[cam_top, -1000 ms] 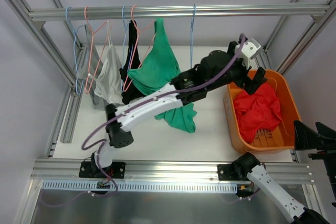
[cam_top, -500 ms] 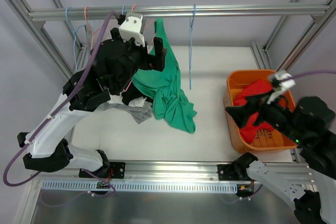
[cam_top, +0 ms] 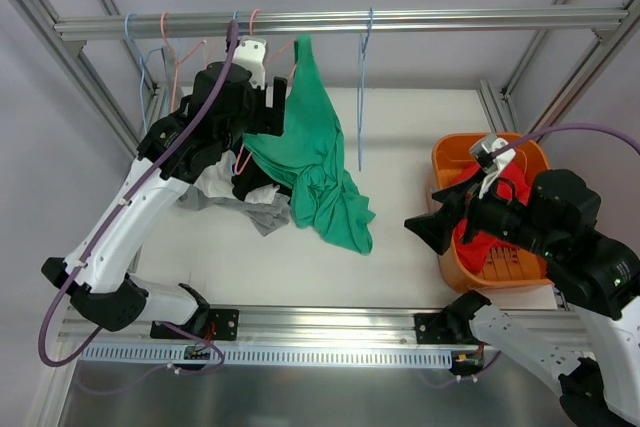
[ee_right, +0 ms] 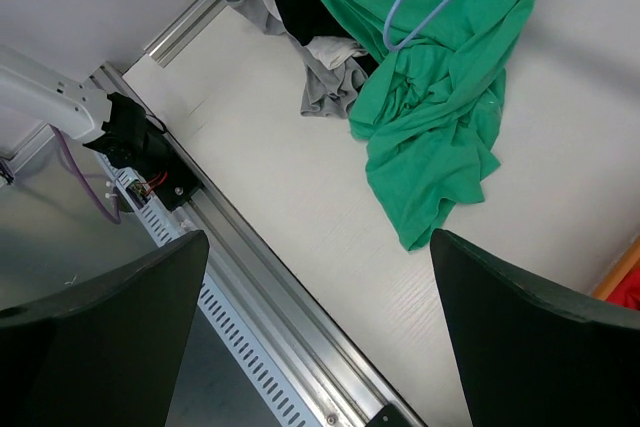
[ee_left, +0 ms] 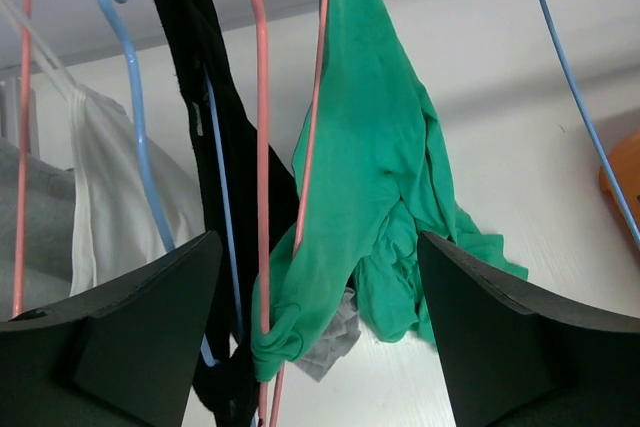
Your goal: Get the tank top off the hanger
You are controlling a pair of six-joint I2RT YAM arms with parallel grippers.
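Likely a robotics lab, aluminium frame (cam_top: 450,21), white table (cam_top: 408,152)

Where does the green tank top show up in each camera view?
Top external: the green tank top hangs left of centre.
Left wrist: green tank top fills the middle.
Right wrist: green tank top, upper right.
Shared landmark: the grey cloth beside its lower end, visible in all three.
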